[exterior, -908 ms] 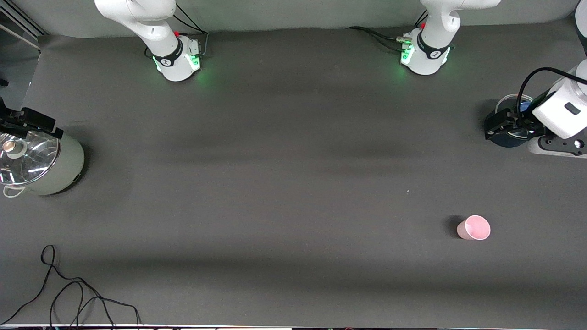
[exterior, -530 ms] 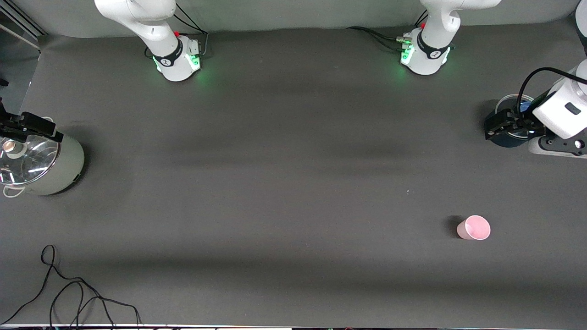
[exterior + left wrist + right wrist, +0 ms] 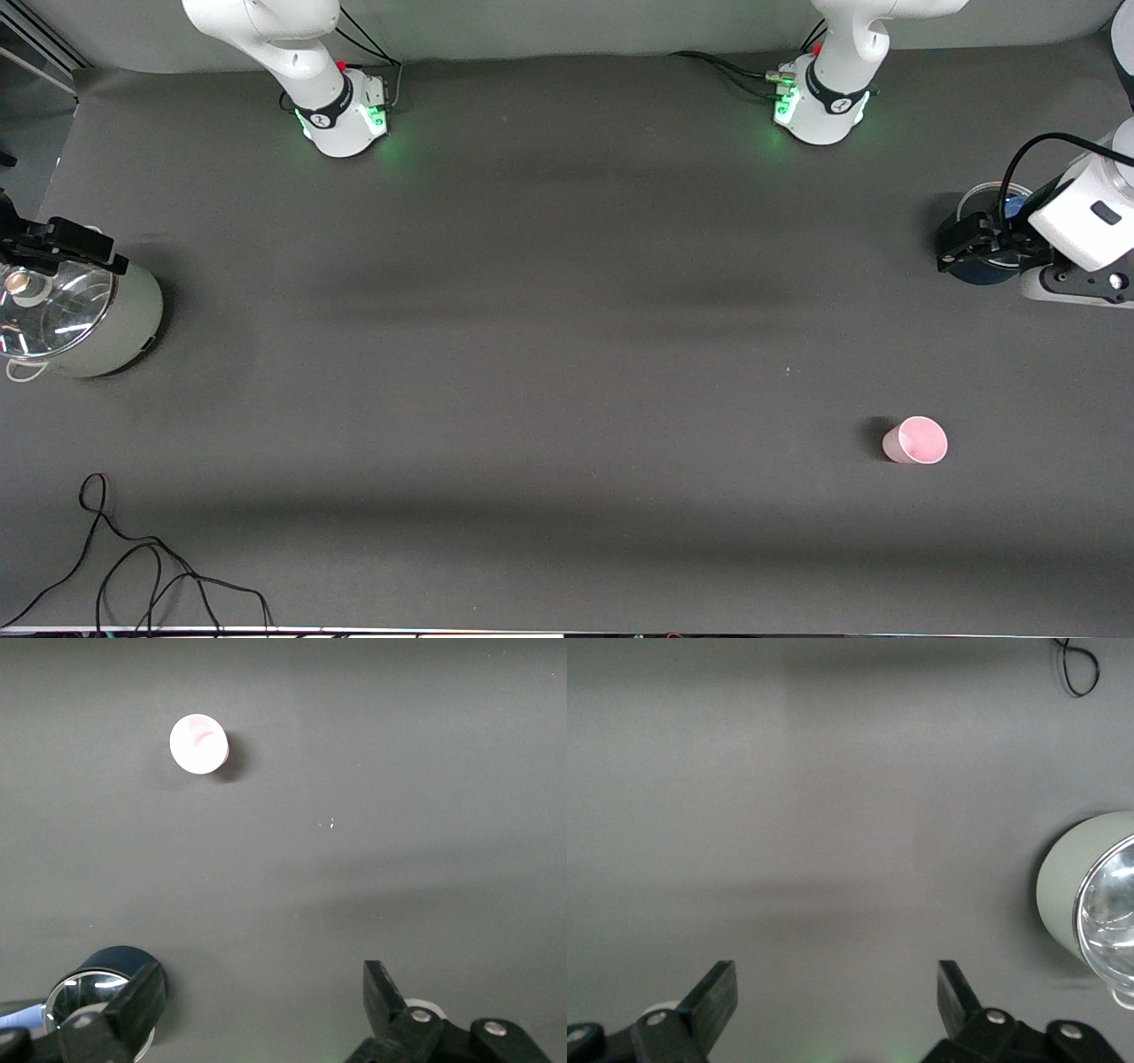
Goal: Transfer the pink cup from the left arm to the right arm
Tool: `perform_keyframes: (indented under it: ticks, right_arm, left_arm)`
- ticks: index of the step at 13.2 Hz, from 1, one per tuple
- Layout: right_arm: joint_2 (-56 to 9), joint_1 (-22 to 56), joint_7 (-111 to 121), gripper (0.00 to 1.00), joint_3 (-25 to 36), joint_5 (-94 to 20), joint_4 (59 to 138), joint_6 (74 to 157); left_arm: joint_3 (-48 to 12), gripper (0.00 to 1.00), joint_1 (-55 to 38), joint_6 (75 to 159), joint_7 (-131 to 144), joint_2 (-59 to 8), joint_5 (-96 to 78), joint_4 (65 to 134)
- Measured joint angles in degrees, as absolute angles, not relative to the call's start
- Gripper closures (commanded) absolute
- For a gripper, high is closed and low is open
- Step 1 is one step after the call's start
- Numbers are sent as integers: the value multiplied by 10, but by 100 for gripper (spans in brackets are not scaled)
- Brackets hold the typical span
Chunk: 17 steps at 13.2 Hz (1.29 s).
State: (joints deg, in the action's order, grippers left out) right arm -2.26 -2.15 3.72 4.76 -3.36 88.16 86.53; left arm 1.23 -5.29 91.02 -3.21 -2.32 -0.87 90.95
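Observation:
The pink cup (image 3: 917, 440) stands upright and alone on the dark table, toward the left arm's end and near the front camera. It also shows in the left wrist view (image 3: 199, 744), well away from the fingers. My left gripper (image 3: 955, 244) is open and empty, up over a dark blue saucepan at the left arm's end of the table; the left wrist view shows its jaws (image 3: 263, 997) spread wide. My right gripper (image 3: 93, 248) is open and empty over a pale green pot at the right arm's end, with its jaws (image 3: 835, 992) spread wide.
The dark blue saucepan (image 3: 982, 268) with a clear lid also shows in the left wrist view (image 3: 97, 979). The pale green pot (image 3: 124, 328) with a glass lid also shows in the right wrist view (image 3: 1067, 895). A black cable (image 3: 151, 576) lies at the front corner.
My right gripper has shifted slightly over the pot's lid. The left gripper has barely moved. The pink cup has not moved.

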Motion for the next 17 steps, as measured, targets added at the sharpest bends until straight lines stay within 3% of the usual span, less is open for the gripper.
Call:
perform_keyframes:
  ticks: [4, 8, 12, 17]
  right_arm:
    - [-23, -21, 37, 0, 48, -34, 882, 864]
    - [-23, -21, 37, 0, 47, -34, 882, 864]
    - [-23, -21, 37, 0, 47, -34, 882, 864]
    - [-23, -21, 37, 0, 47, -34, 883, 860]
  left_arm:
    - [16, 0, -33, 916, -196, -27, -13, 897]
    - [20, 0, 68, 919, -467, -66, -120, 873]
    - [22, 0, 178, 919, -714, -142, -233, 864]
    - [22, 0, 235, 922, -924, -262, -353, 847]
